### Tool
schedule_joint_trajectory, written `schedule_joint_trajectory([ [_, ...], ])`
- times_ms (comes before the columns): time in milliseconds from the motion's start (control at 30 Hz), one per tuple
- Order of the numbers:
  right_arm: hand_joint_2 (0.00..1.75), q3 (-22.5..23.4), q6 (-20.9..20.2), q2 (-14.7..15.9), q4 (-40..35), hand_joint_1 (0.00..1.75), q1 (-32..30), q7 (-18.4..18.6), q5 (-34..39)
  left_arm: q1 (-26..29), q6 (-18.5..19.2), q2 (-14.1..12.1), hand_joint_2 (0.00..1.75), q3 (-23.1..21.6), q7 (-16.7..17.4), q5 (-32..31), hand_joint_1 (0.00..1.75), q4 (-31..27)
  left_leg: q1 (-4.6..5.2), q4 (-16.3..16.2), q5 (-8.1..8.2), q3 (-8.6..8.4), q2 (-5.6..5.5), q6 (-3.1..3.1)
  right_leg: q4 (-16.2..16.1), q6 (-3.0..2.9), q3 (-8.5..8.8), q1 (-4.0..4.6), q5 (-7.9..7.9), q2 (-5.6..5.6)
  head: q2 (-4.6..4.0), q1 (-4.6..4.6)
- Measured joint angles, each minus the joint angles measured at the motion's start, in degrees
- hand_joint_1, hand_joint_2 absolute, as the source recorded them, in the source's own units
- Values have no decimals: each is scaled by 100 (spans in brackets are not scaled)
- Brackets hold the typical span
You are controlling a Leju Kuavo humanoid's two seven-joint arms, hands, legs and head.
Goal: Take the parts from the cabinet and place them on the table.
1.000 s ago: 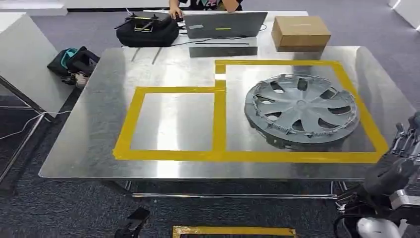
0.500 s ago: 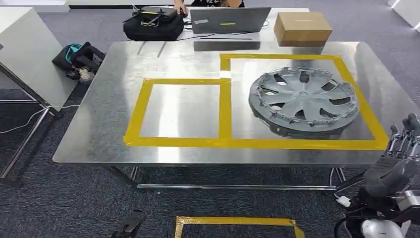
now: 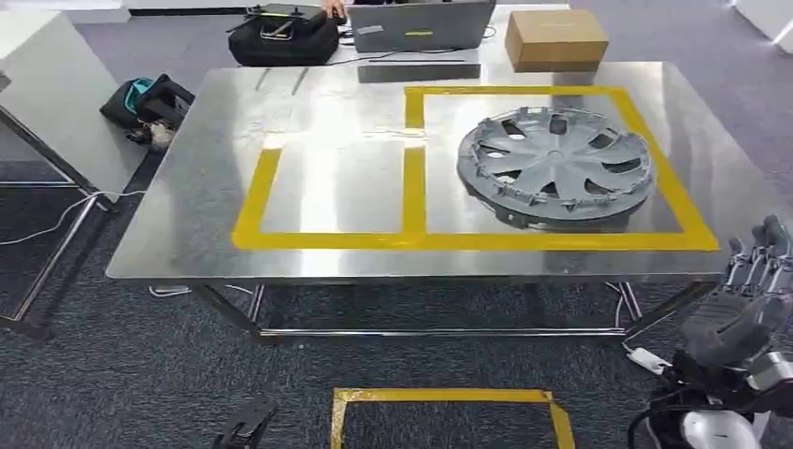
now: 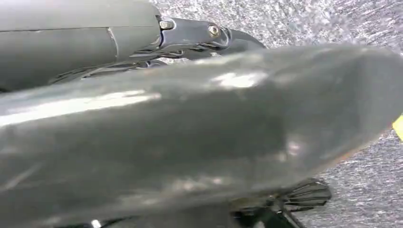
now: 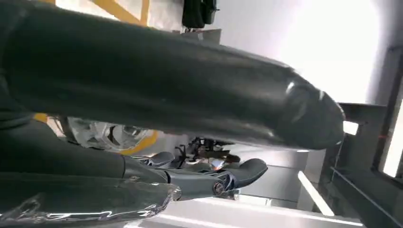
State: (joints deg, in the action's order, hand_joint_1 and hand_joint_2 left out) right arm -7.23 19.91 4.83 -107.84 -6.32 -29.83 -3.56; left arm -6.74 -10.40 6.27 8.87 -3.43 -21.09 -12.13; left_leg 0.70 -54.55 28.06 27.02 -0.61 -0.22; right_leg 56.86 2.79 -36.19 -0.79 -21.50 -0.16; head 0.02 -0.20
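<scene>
The hubcap [image 3: 557, 165] lies flat on the table [image 3: 196, 187], inside the bigger yellow tape square [image 3: 655, 159], at about 1 o'clock from me. My right hand [image 3: 748, 299] is empty, fingers apart. My left hand [image 4: 199, 133]: I cannot tell.

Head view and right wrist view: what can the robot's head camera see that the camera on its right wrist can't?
Head view alone: the whole metal table, the brown box, and the taped square on the floor.
Right wrist view alone: a close look at the thick grey thumb and a bright window behind it.
Both: the right hand, the laptop, the black bag, the grey wheel cover and the yellow tape.
</scene>
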Motion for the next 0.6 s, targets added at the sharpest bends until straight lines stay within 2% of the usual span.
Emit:
schedule_joint_trajectory([
  [67,0,0,-13,-7,15,0,-10,-2,22,13,0,-6,0,0,0,-7,0,0,27,16,-52,91,-2,60,-40,58,-63,-11,125,-8,0,6],
  [100,0,7,-13,-7,17,0,-22,-4,24,38,-9,-4,0,2,0,-7,0,2,-22,90,-134,115,28,121,-34,86,-112,-18,106,10,0,-4],
  [133,0,22,-17,-7,24,0,-45,-13,24,57,-13,-4,0,4,0,-9,0,0,-15,89,-186,163,61,156,93,111,-200,-25,-143,3,0,8],
  [167,0,33,-20,-7,37,0,-49,-17,20,61,-15,-4,0,4,0,-15,0,2,-14,88,-231,208,72,213,454,135,-268,-28,-523,7,0,41],
  [200,0,37,-22,-7,44,0,-50,-20,15,58,-15,-2,0,4,0,-17,0,2,-9,87,-275,250,89,227,903,149,-367,-27,-842,9,0,46],
  [233,0,37,-26,-9,50,0,-53,-20,9,56,-15,0,0,4,0,-26,0,0,-4,85,-320,303,117,228,1345,163,-463,-25,-1076,9,0,39],
  [267,0,37,-31,-9,57,0,-57,-22,9,55,-13,4,0,4,0,-33,0,0,1,82,-368,362,155,229,1666,178,-507,-25,-1175,9,0,48],
  [300,0,37,-31,-9,70,0,-67,-22,9,58,-13,4,0,4,0,-37,0,2,3,81,-424,434,199,222,1778,194,-451,-26,-1074,7,0,39],
  [333,0,37,-28,-9,72,0,-79,-22,9,59,-13,4,0,4,0,-39,0,2,2,78,-468,501,243,215,1686,204,-320,-26,-902,3,0,44],
  [367,0,46,-26,-9,72,0,-88,-20,17,59,-13,7,0,4,0,-39,0,2,-3,63,-514,576,283,197,1422,213,-85,-28,-690,-17,0,41],
  [400,0,68,-22,-20,72,0,-91,-11,39,58,-11,11,0,7,-9,-39,0,2,-14,31,-559,659,330,162,888,232,329,-35,-512,-94,0,42],
  [433,0,94,-20,-33,72,0,-95,-4,88,59,-11,7,0,7,-20,-42,0,0,5,-18,-581,699,365,130,409,253,696,-38,-581,-307,0,48],
  [467,0,118,-20,-42,70,0,-86,11,122,69,-11,7,0,7,-35,-42,0,0,29,-84,-584,752,397,108,-18,253,991,4,-724,-367,0,68],
  [500,0,140,-20,-57,68,0,-101,11,146,73,-13,4,0,7,-46,-44,0,0,39,-106,-615,769,448,74,-137,139,1019,0,-840,-334,0,52],
  [533,0,181,-20,-61,72,0,-154,18,179,73,-13,0,0,7,-52,-44,0,0,26,-115,-655,776,497,53,-101,98,906,11,-819,-271,0,63],
  [567,0,210,-20,-63,72,0,-207,20,192,74,-13,-2,0,7,-59,-44,0,0,17,-113,-668,777,547,41,-65,70,865,18,-818,-219,0,59],
  [600,0,241,-20,-70,72,0,-239,20,214,73,-13,0,0,7,-66,-46,0,0,14,-136,-659,794,593,16,-74,-2,830,-1,-778,-168,0,66],
])
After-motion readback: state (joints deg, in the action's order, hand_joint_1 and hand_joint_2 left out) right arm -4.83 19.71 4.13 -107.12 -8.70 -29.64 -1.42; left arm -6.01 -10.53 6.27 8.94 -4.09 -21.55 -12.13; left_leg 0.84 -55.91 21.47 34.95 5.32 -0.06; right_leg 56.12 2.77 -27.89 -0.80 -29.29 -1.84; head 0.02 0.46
